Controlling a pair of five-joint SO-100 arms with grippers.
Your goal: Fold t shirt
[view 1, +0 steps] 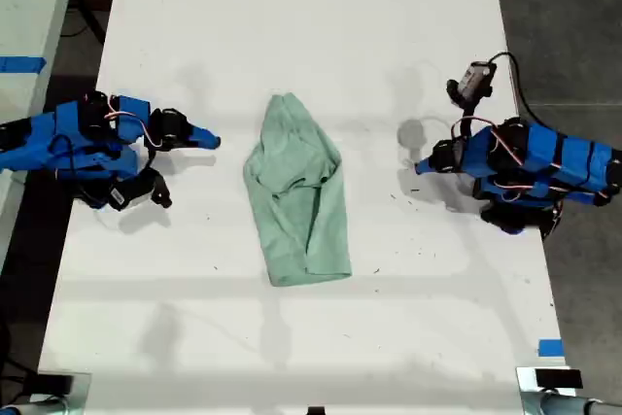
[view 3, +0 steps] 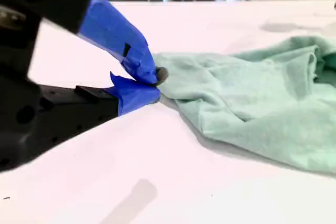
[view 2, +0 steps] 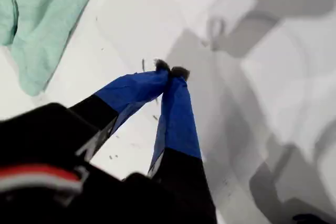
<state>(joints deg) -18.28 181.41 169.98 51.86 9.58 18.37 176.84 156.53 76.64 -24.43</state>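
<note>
Mint-green soft fabric t shirt (view 1: 296, 191), wrinkled and loosely bundled lengthwise, lies at the middle of the white worktop (view 1: 292, 7), between the two blue arms and touching neither. My first hand (view 2: 170, 71) is clenched, its blue-taped tips meeting over bare worktop, gripping nothing. My second hand (view 3: 152, 85) points at the shirt's edge, tips pinched almost together, holding nothing.

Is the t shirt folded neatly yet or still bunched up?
Still bunched: the t shirt lies on the table as a wrinkled, overlapping bundle, no flat squared fold.
</note>
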